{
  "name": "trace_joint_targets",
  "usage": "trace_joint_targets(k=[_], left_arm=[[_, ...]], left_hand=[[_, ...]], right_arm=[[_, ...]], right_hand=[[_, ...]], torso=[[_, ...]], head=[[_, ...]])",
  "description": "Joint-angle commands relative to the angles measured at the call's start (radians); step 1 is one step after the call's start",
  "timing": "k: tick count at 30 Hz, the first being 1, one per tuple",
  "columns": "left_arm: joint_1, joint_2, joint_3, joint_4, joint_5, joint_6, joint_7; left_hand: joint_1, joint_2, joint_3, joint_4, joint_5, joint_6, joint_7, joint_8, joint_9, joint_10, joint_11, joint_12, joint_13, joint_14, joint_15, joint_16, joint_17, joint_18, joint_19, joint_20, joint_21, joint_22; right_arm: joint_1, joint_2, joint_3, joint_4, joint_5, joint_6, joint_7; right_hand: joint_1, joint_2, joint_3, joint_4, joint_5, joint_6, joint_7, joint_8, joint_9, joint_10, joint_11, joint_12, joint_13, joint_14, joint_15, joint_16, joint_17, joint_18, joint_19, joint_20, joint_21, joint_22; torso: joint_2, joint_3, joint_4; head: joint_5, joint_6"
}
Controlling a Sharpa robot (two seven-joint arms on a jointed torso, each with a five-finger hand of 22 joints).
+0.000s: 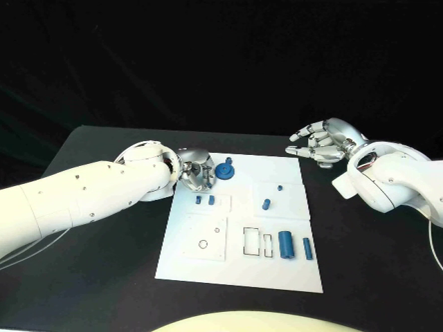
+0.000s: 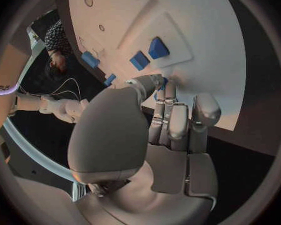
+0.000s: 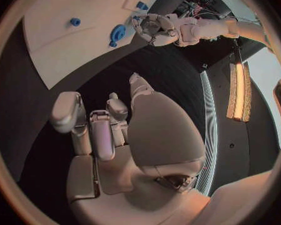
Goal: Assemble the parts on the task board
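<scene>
Blue disc (image 1: pixel 225 170) at board's (image 1: pixel 282 166) far left corner, left hand (image 1: pixel 192 169) beside it, fingers curled, grip unclear, probably placing a small blue part. Right hand (image 1: pixel 324 142) half open, empty, clear beyond board.

Showing one white task board (image 1: pixel 282 273), bearing eight blue parts: one round disc (image 1: pixel 225 171), five small pegs (image 1: pixel 266 204), one thick cylinder (image 1: pixel 285 245), one slim bar (image 1: pixel 307 247); flanking, two hands: left hand (image 1: pixel 194 169), right hand (image 1: pixel 321 143).
</scene>
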Motion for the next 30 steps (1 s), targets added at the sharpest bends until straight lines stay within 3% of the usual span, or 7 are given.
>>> trace_joint_targets(k=[1, 30], left_arm=[[-0.004, 0.000, -0.004, 0.002, 0.002, 0.032, -0.005], [-0.005, -0.008, -0.004, 0.006, 0.014, 0.019, -0.017]], left_hand=[[-0.007, 0.007, 0.000, -0.007, -0.004, -0.012, 0.003, -0.011, -0.003, 0.002, 0.003, -0.007, 0.001, 0.005, -0.002, 0.007, 0.002, -0.012, 0.005, -0.002, 0.005, 0.002], [-0.032, -0.007, 0.004, -0.018, -0.003, -0.096, 0.009, -0.086, -0.017, 0.011, 0.002, -0.034, 0.006, 0.008, -0.003, 0.008, -0.002, -0.012, 0.006, -0.001, 0.003, 0.002]], right_arm=[[-0.001, 0.001, 0.000, -0.001, -0.001, 0.014, 0.010], [-0.001, 0.003, 0.000, -0.015, 0.003, 0.024, 0.009]], right_hand=[[-0.002, 0.002, 0.007, -0.001, -0.003, -0.001, -0.005, 0.004, -0.001, 0.003, -0.002, -0.001, -0.001, 0.047, -0.006, -0.006, 0.028, 0.020, -0.003, -0.004, -0.003, -0.001], [-0.004, 0.000, 0.008, -0.001, -0.003, -0.002, -0.005, 0.006, -0.003, 0.001, -0.002, -0.004, -0.007, 0.046, -0.007, -0.009, 0.023, 0.022, -0.005, -0.005, -0.012, -0.007]], torso=[[0.000, -0.0007, 0.0005], [0.000, 0.0001, -0.0002]], head=[[0.001, 0.001], [0.002, 0.002]])
